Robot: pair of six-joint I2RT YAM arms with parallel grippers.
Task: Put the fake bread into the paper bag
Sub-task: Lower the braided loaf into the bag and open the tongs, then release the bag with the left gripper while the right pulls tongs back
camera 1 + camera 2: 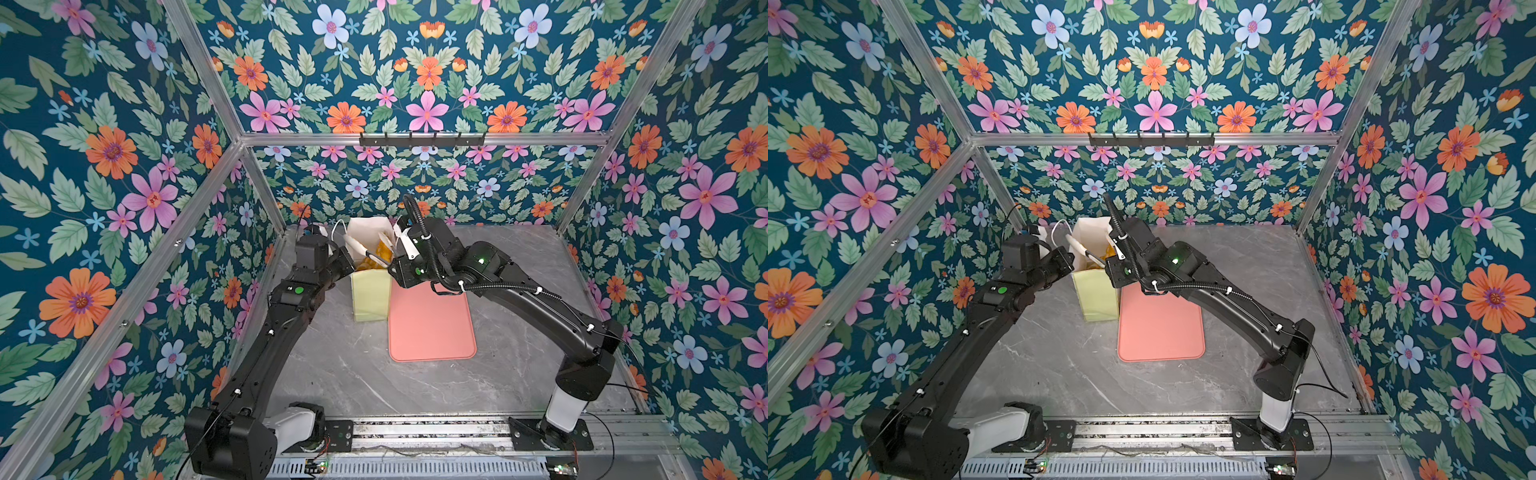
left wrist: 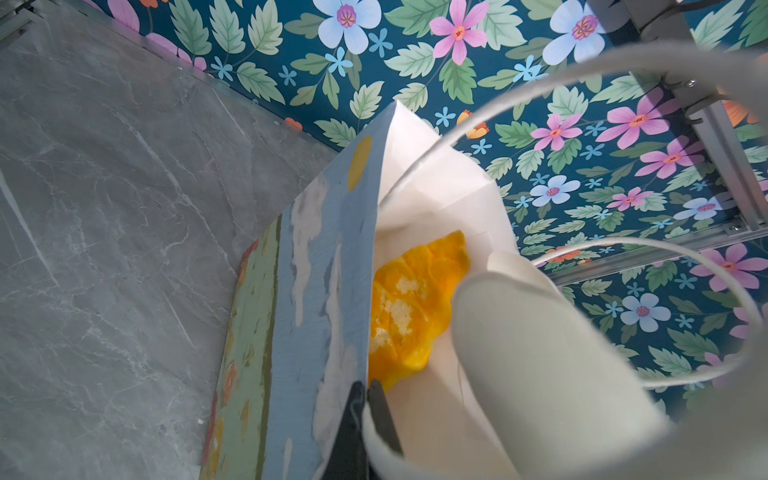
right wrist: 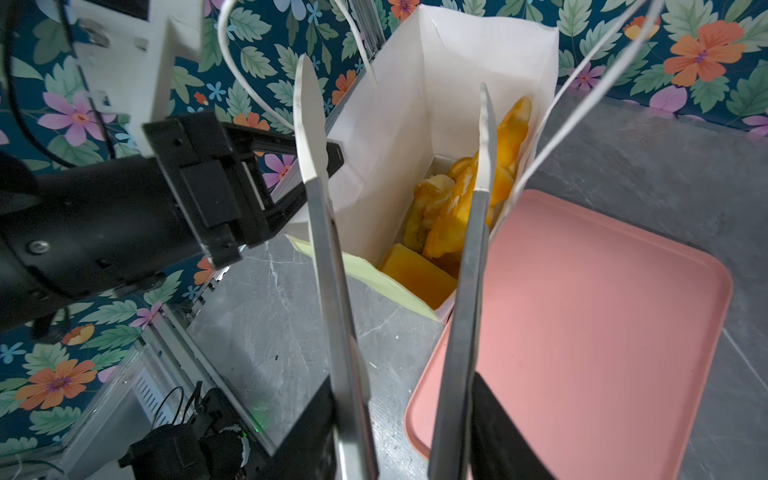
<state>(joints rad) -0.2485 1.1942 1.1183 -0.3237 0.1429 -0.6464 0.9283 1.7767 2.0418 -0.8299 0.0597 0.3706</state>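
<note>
The paper bag (image 1: pixel 370 301) (image 1: pixel 1098 299) stands upright at the back middle of the table, its white inside (image 3: pixel 399 137) open upward. Several pieces of golden-orange fake bread (image 3: pixel 457 208) (image 1: pixel 384 251) (image 2: pixel 411 307) lie inside it, a square loaf (image 3: pixel 419 278) lowest. My left gripper (image 2: pixel 368 388) (image 3: pixel 334 156) (image 1: pixel 345 255) is shut on the bag's side wall near the rim. My right gripper (image 3: pixel 395 83) (image 1: pixel 380 249) (image 1: pixel 1096 249) hangs over the bag's mouth, its long fingers (image 3: pixel 328 249) apart with nothing between them.
A flat pink tray (image 1: pixel 432 328) (image 1: pixel 1160 328) (image 3: pixel 582 311) lies on the grey marble table (image 1: pixel 340 374) right beside the bag, with nothing on it. The bag's white cord handles (image 3: pixel 582 70) (image 2: pixel 540 83) loop up near the fingers. Floral walls close in behind and at the sides.
</note>
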